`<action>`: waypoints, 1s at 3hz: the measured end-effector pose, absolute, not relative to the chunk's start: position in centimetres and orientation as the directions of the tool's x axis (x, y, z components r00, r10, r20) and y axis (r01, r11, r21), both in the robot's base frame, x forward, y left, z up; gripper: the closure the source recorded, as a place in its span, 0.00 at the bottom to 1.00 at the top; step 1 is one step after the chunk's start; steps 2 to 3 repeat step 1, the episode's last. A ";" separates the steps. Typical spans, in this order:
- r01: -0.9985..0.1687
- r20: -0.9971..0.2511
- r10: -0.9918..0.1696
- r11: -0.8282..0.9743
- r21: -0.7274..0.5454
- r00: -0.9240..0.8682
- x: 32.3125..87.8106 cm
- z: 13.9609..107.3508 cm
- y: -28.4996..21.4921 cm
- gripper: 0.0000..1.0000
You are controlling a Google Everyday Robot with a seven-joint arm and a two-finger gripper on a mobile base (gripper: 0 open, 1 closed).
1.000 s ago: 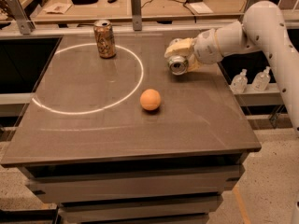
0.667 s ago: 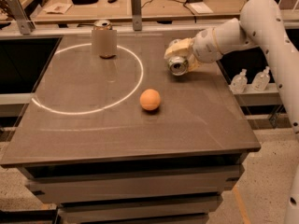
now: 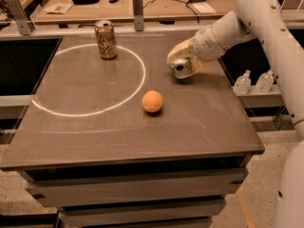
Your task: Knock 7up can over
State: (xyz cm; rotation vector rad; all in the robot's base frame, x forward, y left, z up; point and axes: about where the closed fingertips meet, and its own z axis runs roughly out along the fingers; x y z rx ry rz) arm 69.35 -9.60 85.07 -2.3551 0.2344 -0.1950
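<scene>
Table (image 3: 118, 137): dark top; its front edge is well nearer the camera than the gripper (image 3: 186, 57).
Orange (image 3: 152, 101): on the table, nearer the camera than the gripper and to its camera-left, apart from it.
7up can (image 3: 181, 68): tipped over, silver top facing the camera, directly below the gripper and touching it, at the table's right side.
Change vs. 1.0 s ago: can and gripper sit at the same spot. The white arm (image 3: 256, 13) has its upper link slightly higher. The orange has not shifted.
Gripper: at the right side of the table, low over the surface, pressed on the 7up can. It is partly open; exactly how far, and whether it grips the can or only leans on it, cannot be told.
White ring (image 3: 143, 77): marked on the table, camera-left of the gripper.
Gold-brown can (image 3: 105, 39): upright, well to the gripper's camera-left and slightly farther back, on the ring's far arc.
Bench (image 3: 156, 11): behind the table, beyond the gripper, with cables and small items.
</scene>
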 end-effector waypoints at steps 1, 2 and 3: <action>-0.113 0.067 -0.223 -0.704 -0.701 0.973 69.4 84.8 -9.3 0.35; -0.113 0.067 -0.223 -0.704 -0.701 0.973 69.4 84.8 -9.3 0.35; -0.113 0.067 -0.223 -0.704 -0.701 0.973 69.4 84.8 -9.3 0.35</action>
